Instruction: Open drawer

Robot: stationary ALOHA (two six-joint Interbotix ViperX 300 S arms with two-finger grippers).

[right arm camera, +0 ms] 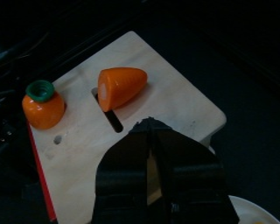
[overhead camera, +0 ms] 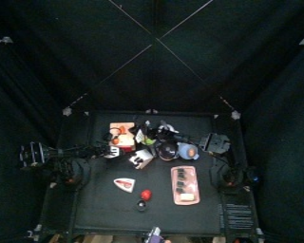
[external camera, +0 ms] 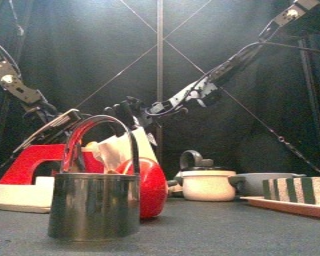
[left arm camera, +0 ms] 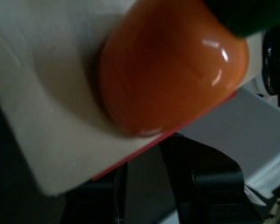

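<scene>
No drawer shows clearly in any view. A pale cutting board [right arm camera: 178,92] with a red edge lies at the table's back left [overhead camera: 121,133]. On it are an orange carrot tip [right arm camera: 122,85] and a carrot top with a green end [right arm camera: 43,103]. My right gripper [right arm camera: 154,149] hangs above the board's edge, jaws together and empty; it reaches across the middle in the top view [overhead camera: 152,138]. My left gripper [overhead camera: 107,147] is very close, at the board's edge. Its wrist view is filled by a carrot piece [left arm camera: 171,70] on the board [left arm camera: 38,105].
A metal cup [external camera: 93,205] stands at the front, with a red apple [external camera: 152,190] behind it. A white lidded pot [external camera: 203,184], a grey bowl [external camera: 263,183] and a striped tray [external camera: 303,195] lie to the right. The tray [overhead camera: 184,185] and the apple [overhead camera: 145,196] also show from above.
</scene>
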